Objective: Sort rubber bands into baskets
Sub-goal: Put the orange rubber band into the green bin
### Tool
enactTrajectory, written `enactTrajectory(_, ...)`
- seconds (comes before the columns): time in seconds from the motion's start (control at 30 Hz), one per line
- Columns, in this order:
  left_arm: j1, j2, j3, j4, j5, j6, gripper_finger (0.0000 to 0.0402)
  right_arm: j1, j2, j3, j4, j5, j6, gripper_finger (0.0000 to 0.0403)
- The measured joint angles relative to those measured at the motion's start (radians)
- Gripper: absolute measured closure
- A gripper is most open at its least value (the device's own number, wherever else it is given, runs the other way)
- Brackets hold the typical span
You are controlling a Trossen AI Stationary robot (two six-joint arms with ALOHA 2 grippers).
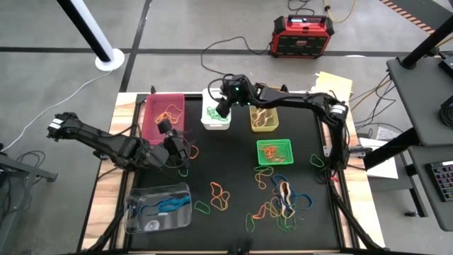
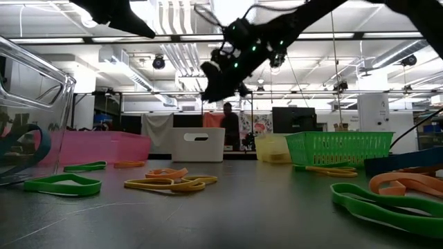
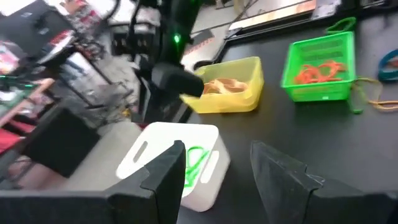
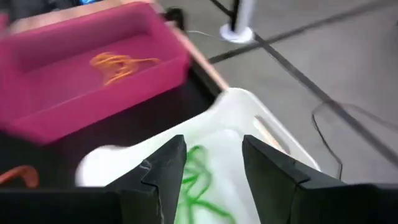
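Right tool [image 1: 220,111] hangs open over the white rectangular plastic basket [image 1: 215,122].
Green rubber loops [image 4: 198,180] lie inside that basket, between the magenta-pink bin [image 1: 164,113] and the translucent yellow bin [image 1: 264,119]; nothing sits between its fingers. Left tool [image 1: 170,151] hovers open above the black worktop [image 1: 233,166] near the pink bin, empty. More coloured rubber bands [image 1: 279,200] lie scattered on the worktop.

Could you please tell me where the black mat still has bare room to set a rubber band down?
Bare mat lies between the white basket and the clear basket, right of the left claw, and along the mat's right edge. The front right, below the green mesh basket, is crowded with loose rubber bands.
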State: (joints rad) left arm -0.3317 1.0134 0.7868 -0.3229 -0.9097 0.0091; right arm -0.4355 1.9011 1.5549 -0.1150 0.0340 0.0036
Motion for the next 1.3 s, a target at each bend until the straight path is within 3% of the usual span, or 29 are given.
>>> enactTrajectory(0.13, 0.000, 0.000, 0.000, -0.001, 0.164, -0.022, 0.0235, 0.047, -0.088, -0.098, 0.001, -0.095, -0.052, 0.0258)
enactTrajectory(0.27, 0.000, 0.000, 0.000, -0.002, 0.299, -0.061, 0.0235, 0.103, -0.202, -0.239, 0.006, -0.098, -0.066, 0.0266)
enactTrajectory(0.53, 0.013, 0.000, 0.003, -0.001, 0.313, -0.139, 0.0235, 0.229, -0.433, -0.526, 0.265, -0.091, -0.032, 0.0275)
enactTrajectory(0.73, 0.066, 0.000, 0.018, -0.003, 0.435, -0.227, 0.0236, 0.267, -0.561, -0.633, 0.314, -0.085, -0.046, 0.0274)
enactTrajectory(0.87, 0.138, 0.025, 0.019, -0.035, 0.485, -0.307, 0.0242, 0.267, -0.592, -0.660, 0.323, -0.085, -0.040, 0.0278)
enactTrajectory(1.07, 0.240, 0.140, 0.065, -0.218, 0.581, -0.420, 0.0255, 0.267, -0.584, -0.683, 0.340, -0.084, -0.038, 0.0280)
enactTrajectory(1.3, 0.264, 0.320, 0.211, -0.385, 0.569, -0.448, 0.0260, 0.267, -0.542, -0.678, 0.340, -0.084, -0.038, 0.0280)
